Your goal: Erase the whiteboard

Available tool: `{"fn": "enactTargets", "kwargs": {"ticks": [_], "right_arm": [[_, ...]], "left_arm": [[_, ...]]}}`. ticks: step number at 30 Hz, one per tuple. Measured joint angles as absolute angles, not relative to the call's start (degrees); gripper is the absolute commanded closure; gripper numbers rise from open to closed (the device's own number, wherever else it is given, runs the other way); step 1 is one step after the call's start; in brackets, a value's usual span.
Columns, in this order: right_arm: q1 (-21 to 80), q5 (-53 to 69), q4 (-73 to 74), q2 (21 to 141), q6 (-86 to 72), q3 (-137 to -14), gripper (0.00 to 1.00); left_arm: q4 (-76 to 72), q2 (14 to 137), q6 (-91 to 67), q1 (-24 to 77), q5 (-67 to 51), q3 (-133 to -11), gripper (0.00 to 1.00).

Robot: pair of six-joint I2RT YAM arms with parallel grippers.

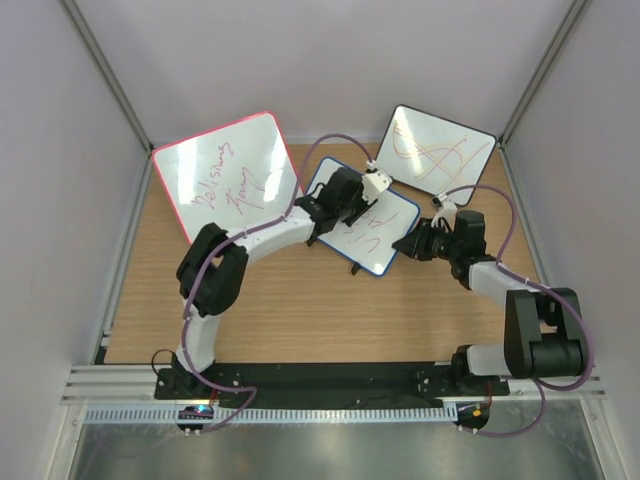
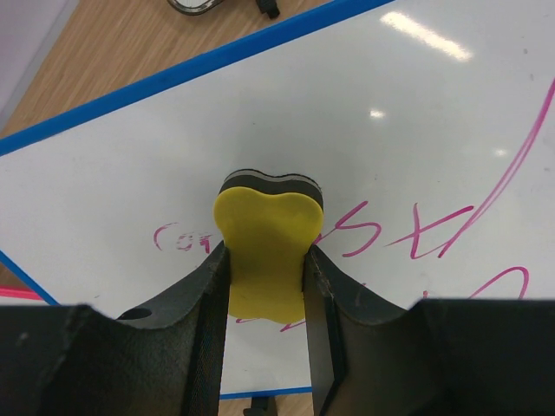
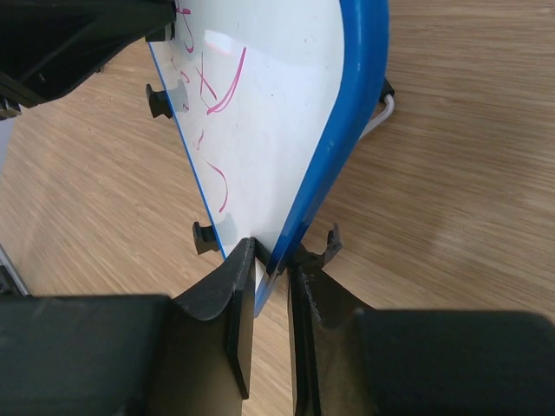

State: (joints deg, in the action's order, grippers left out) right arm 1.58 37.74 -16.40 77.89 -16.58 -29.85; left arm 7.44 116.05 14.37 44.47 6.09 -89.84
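The blue-framed whiteboard (image 1: 378, 238) lies in the middle of the table, with red handwriting (image 2: 416, 230) on its white face (image 2: 347, 113). My left gripper (image 2: 264, 256) is shut on a yellow eraser (image 2: 269, 230) with a dark underside, and holds it over the writing. My right gripper (image 3: 270, 260) is shut on the board's blue rim (image 3: 347, 147) at its right corner, one finger on the white face and one behind. Small black feet (image 3: 204, 237) show along the board's edge.
A larger pink-framed board (image 1: 228, 175) with red writing leans at the back left. A black-framed board (image 1: 437, 150) with orange and red scribbles stands at the back right. The wooden table (image 1: 300, 310) is walled in on three sides.
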Motion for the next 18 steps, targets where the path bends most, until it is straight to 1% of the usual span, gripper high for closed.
{"fn": "enactTargets", "kwargs": {"ticks": [2, 4, 6, 11, 18], "right_arm": [[1.58, 37.65, -16.16, 77.56, -16.34, -29.85, 0.86], [1.61, 37.60, -15.79, 77.30, -16.16, -29.85, 0.94], [1.67, 37.36, -15.66, 77.21, -16.01, -29.85, 0.98], [1.87, 36.51, -15.27, 76.93, -15.42, -29.85, 0.99], [2.55, 36.14, -14.41, 75.83, -15.05, -29.85, 0.99]], "left_arm": [[7.40, 116.11, 14.37, 45.12, 6.09, -89.84, 1.00], [7.38, 116.14, 14.31, 45.50, 6.17, -89.84, 1.00], [7.29, 116.20, 14.22, 45.54, 6.74, -89.84, 1.00], [7.07, 116.51, 14.44, 44.56, 8.56, -90.24, 1.00], [6.15, 117.69, 17.32, 37.54, 13.80, -91.90, 1.00]]}}
